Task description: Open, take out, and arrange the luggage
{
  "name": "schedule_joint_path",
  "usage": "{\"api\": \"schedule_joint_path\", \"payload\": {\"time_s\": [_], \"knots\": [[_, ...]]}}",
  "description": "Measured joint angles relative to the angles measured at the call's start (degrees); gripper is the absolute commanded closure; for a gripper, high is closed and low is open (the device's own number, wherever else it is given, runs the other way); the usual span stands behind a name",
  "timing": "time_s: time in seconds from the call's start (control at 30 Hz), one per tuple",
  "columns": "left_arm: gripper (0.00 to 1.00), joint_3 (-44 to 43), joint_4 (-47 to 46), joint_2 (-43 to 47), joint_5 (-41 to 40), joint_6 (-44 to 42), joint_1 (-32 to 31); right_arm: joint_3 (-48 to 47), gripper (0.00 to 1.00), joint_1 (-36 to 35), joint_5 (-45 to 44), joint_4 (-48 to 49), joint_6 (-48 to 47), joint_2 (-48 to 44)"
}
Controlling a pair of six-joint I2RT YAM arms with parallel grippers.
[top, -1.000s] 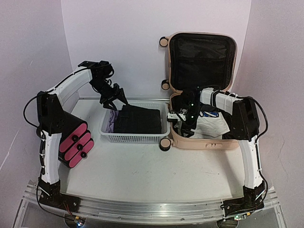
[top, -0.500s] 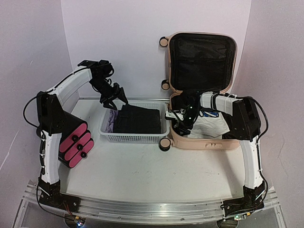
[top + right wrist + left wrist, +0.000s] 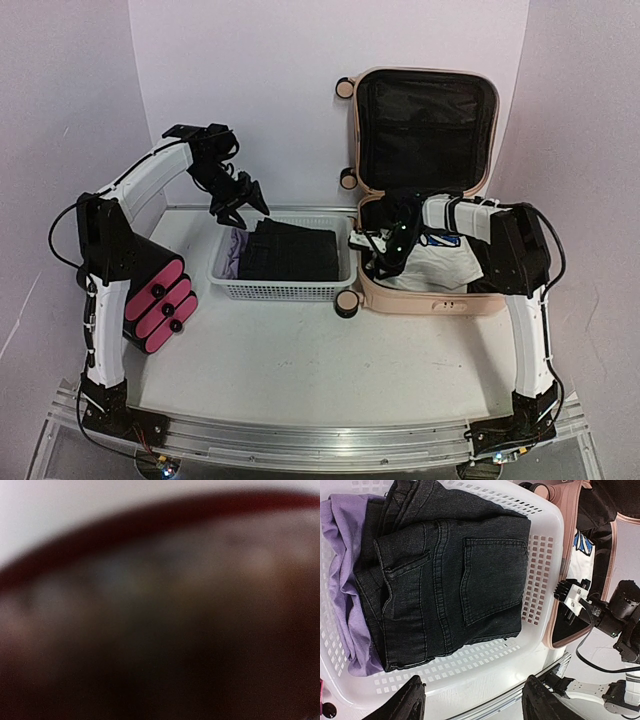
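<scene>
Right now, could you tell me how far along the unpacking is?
Done: the luggage stands open, and jeans and a purple garment lie in the basket. In hand: the right fingers reach inside the luggage, grip unclear; the left fingers hover open over the basket. Left: a white garment lies inside.

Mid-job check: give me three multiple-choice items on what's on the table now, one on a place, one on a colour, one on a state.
1. Where does the basket sit relative to the suitcase? A on its left; B on its right; C inside it.
2. The garment under the jeans is: A green; B purple; C yellow.
3. The lid of the suitcase is: A zipped shut; B taken off; C open, standing upright.

1 A: the top view shows the basket left of the suitcase.
2 B: purple cloth shows beside the jeans in the left wrist view.
3 C: the lid's black lining faces the camera.
</scene>
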State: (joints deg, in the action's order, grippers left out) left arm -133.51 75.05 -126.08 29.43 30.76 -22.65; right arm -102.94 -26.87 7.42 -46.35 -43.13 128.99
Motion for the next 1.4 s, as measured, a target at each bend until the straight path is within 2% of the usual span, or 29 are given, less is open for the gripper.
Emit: {"api": "schedule_joint_path", "payload": {"time_s": [0.23,0.37,0.8,1.03,1.2,1.4], "knots": [[0.33,0.0,0.0,0.0,0.0,0.8,0.0,1.2,0.83,1.3,1.5,1.9,2.5,-0.8],[0.33,0.0,0.0,0.0,0.0,0.9,0.0,2.3,1.0,2.6,3.1,3.0,4.3,-1.4],[0.32,0.0,0.0,0.0,0.6,1.9,0.0,4.1,1.0,7.3,9.6,3.3,12.7,-5.6],[0.31,-0.8,-0.2,-0.3,3.3,5.9,0.1,4.2,1.0,9.8,13.1,3.3,19.2,-8.9],[0.26,-1.1,-3.5,-1.1,8.2,13.8,0.4,4.2,1.0,10.6,15.1,3.3,23.1,-11.0],[0.15,2.1,-9.8,-1.2,13.8,31.5,0.3,4.2,1.0,10.6,17.8,3.3,27.1,-13.3]]}}
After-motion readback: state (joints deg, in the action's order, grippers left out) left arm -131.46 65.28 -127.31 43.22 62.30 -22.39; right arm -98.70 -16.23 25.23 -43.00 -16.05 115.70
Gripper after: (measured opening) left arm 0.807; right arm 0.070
